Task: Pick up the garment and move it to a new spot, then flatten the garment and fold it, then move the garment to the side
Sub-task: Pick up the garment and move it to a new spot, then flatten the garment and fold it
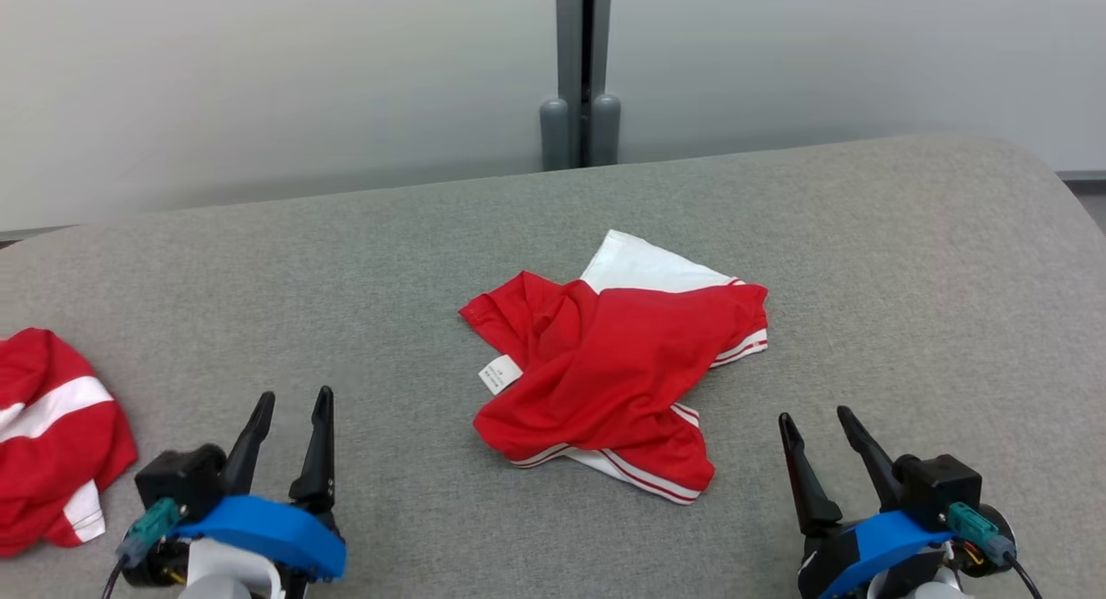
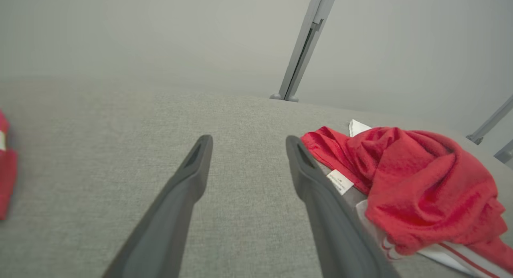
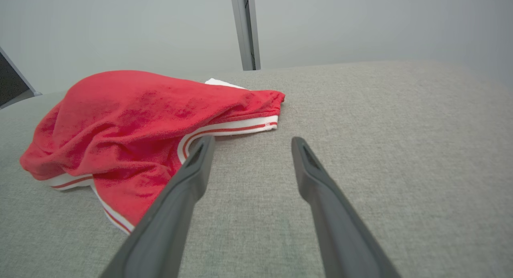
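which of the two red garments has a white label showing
The garment in the middle of the grey surface: a small white label lies at its left edge. The other garment, at the far left, shows white bands, no label.

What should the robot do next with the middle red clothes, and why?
Probably move the left gripper and right gripper to the edges of the garment to grip it: it lies crumpled, and both stand open, apart from it.

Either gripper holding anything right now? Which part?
Nothing held: left gripper and right gripper are both open, clear of the crumpled red-and-white garment.
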